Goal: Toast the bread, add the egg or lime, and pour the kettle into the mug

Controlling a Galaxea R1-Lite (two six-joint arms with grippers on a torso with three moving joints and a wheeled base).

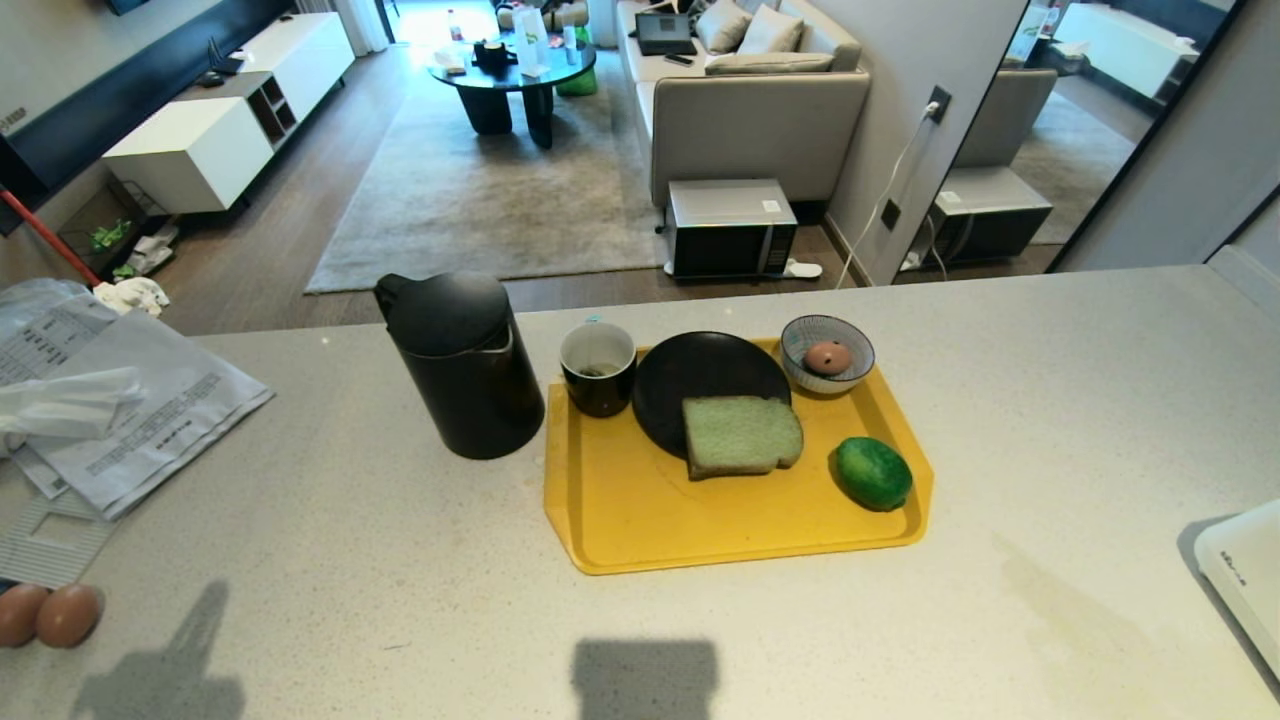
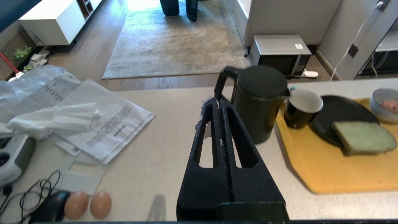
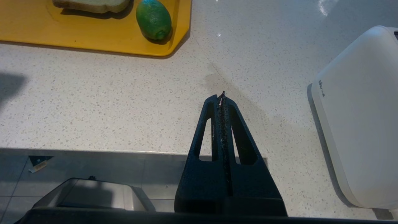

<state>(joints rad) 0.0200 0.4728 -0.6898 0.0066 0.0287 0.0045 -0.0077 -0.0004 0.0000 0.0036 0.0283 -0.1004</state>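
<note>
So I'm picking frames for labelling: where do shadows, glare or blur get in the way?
Head view: dark shadows fall on the near counter, clear of the yellow tray. Left wrist view: the kettle and bread look slightly smeared; the sunlit floor beyond is washed out. Right wrist view: small glints on the counter, lime sharp.

Printed papers (image 1: 150,420) and toaster (image 3: 360,118) mark — nothing legible.

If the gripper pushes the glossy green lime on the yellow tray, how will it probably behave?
The glossy dark green oval lime lies on its side, loose on the flat yellow plastic tray, so a push would probably roll it. Its shiny skin looks smooth and may slip between narrow fingers. The tray's raised rim should likely stop it.
</note>
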